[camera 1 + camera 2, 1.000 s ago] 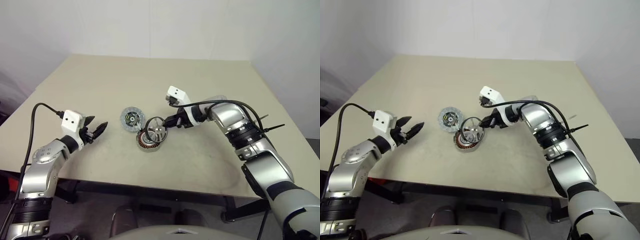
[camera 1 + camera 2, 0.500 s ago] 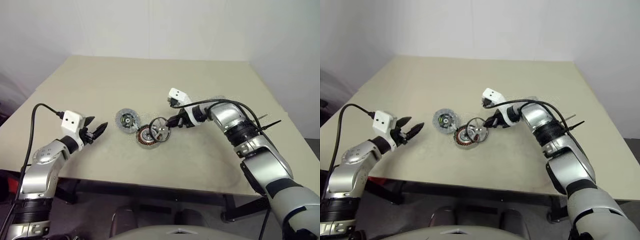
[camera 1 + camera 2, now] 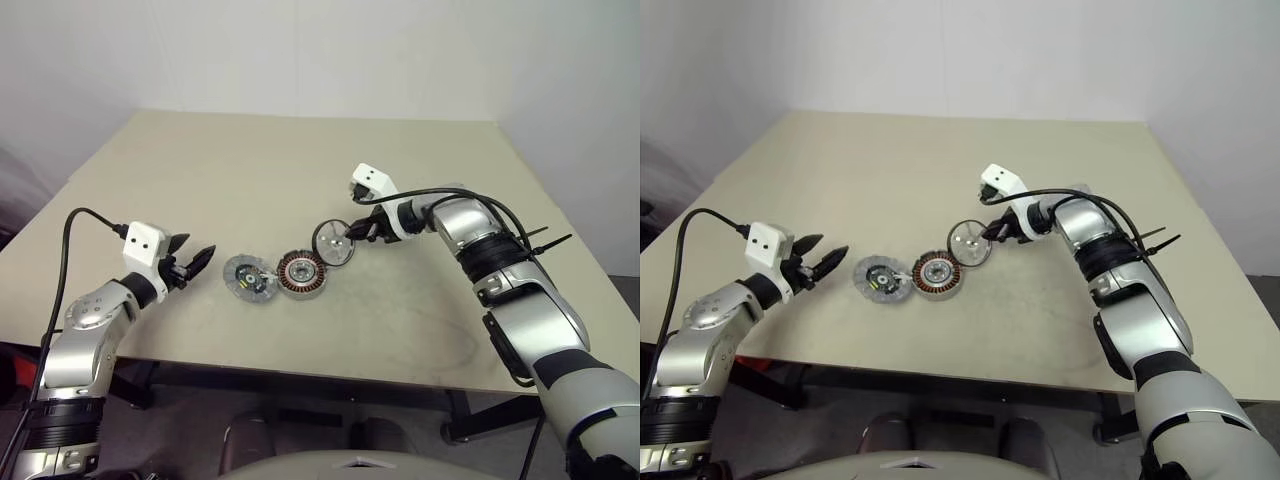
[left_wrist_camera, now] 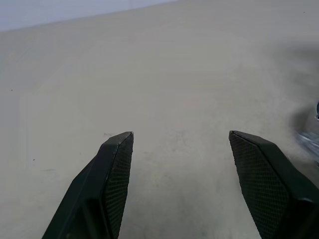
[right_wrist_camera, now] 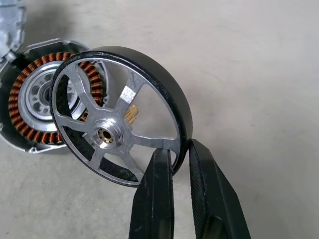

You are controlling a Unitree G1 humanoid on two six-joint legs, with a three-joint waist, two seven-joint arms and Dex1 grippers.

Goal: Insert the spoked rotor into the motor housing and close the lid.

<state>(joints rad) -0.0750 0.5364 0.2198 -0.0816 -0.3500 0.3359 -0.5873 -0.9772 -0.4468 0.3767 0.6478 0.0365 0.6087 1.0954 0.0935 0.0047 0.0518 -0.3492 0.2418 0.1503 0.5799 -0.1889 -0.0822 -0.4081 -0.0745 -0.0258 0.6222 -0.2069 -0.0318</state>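
As the head views look down on the beige bench [image 3: 420, 320], three round parts show near its middle. The lid [image 3: 246, 277] lies flat on the bench, on the robot's left side of the group. Just beside it, on its right, lies the housing [image 3: 301, 273] with its copper windings up; the two are very close, and I cannot tell if they touch. The rotor [image 3: 333, 241] is lifted and tilted, just beyond the right edge of the housing, and it is not inside the housing. The right tool [image 3: 355, 233] grips the rotor by its dark rim, with narrow jaws. The left tool [image 3: 192, 262] hovers above the bench to the left of the lid, apart from it, and its jaws stand wide with nothing between them.

In the left wrist view, the two black fingers [image 4: 110, 174] are wide apart over bare bench. A small blurred bit of a metal part shows at the picture's edge; I cannot tell which part it is.

In the right wrist view, the right tool's fingers [image 5: 158, 194] pinch the rim of the rotor [image 5: 112, 134], one inside the rim and one outside. The spokes and the hub face the camera. Behind the rotor, the housing [image 5: 30, 99] lies on the bench, seen partly through the open gaps.
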